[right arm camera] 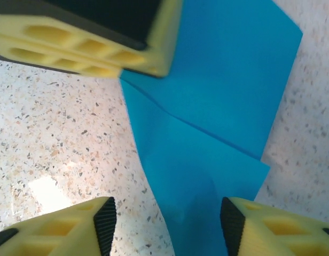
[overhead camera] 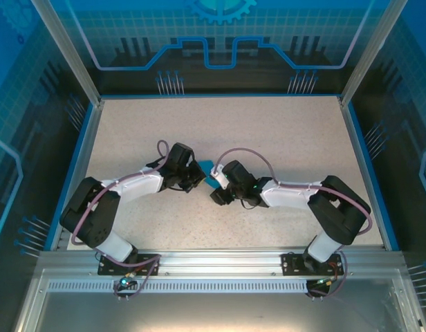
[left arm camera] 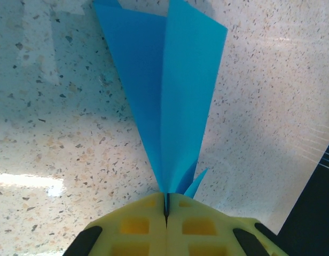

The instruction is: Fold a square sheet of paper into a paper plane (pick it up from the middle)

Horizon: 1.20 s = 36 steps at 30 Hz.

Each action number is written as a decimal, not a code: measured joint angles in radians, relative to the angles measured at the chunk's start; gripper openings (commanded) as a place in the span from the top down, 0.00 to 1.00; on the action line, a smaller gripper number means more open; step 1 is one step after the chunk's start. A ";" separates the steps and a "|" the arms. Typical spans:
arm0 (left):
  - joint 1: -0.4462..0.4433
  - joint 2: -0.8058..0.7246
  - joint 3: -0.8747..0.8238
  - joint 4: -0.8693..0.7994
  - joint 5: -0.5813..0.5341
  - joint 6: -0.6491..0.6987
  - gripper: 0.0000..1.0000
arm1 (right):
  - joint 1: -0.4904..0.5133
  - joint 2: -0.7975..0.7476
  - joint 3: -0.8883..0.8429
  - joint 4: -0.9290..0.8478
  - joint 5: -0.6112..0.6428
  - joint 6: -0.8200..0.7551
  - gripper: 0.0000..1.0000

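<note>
Fingers (left arm camera: 135,226) of the left gripper (left arm camera: 166,205) are pressed together on the folded edge midway along the paper plane (left arm camera: 175,96), probably to stop its centre crease springing open. It lies at the middle of the table (overhead camera: 268,124). The right gripper (right arm camera: 167,218) stands with jaws apart, straddling the narrowing end, gripping nothing.

Tally at the table: one paper piece, the robot hardware in pairs.
One teal-blue paper plane (left arm camera: 175,90) was logged, a single folded piece with one centre crease and two long panels beside it; one speckled table (overhead camera: 268,131); two arms, the left arm (overhead camera: 130,188) and the right arm (overhead camera: 296,194); two grippers, the left gripper (left arm camera: 166,205) and the right gripper (right arm camera: 167,213), each with two yellow fingers (right arm camera: 73,229), four counted in all; two mauve cables (overhead camera: 249,151), one looped along each arm.
</note>
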 measured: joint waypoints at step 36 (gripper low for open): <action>0.000 -0.016 0.014 -0.069 -0.026 0.002 0.88 | -0.056 0.124 0.010 0.143 -0.176 -0.015 0.71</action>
